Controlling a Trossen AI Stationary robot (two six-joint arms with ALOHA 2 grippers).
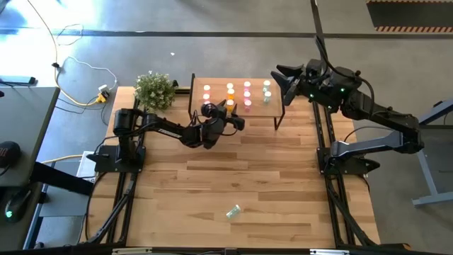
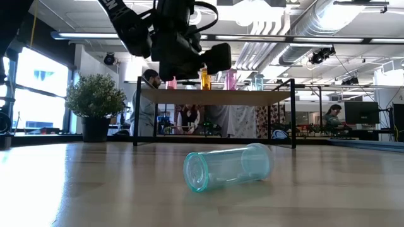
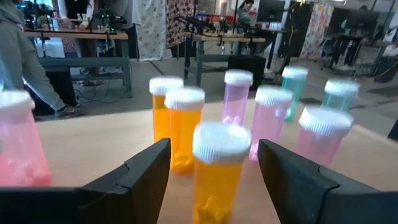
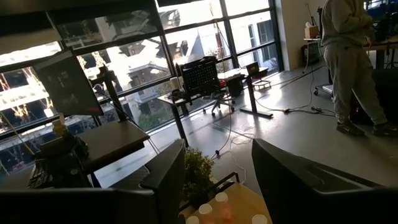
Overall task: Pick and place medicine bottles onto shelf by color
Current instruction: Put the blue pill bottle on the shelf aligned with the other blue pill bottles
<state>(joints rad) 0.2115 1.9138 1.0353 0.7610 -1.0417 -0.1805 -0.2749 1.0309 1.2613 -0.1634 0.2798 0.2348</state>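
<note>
The shelf (image 1: pixel 218 83) stands at the table's far middle, with medicine bottles upright on it in rows by colour: pink (image 1: pixel 207 92), orange (image 1: pixel 230 90), pink (image 1: pixel 247 92) and green (image 1: pixel 267 88). My left gripper (image 1: pixel 225 108) is open at the shelf's near edge. Its fingers stand on either side of an upright orange bottle (image 3: pixel 216 171), with a gap on each side. Behind that bottle stand more orange (image 3: pixel 183 124), pink (image 3: pixel 268 121) and green (image 3: pixel 292 87) bottles. One green bottle (image 1: pixel 233 211) lies on its side on the table near the front edge. My right gripper (image 1: pixel 282 81) is open and empty at the shelf's right end.
A small potted plant (image 1: pixel 154 90) stands just left of the shelf. The shelf's thin black legs (image 2: pixel 294 120) reach down to the table. People stand in the room beyond the table (image 3: pixel 25 62). The fallen green bottle also shows in the low view (image 2: pixel 227 167).
</note>
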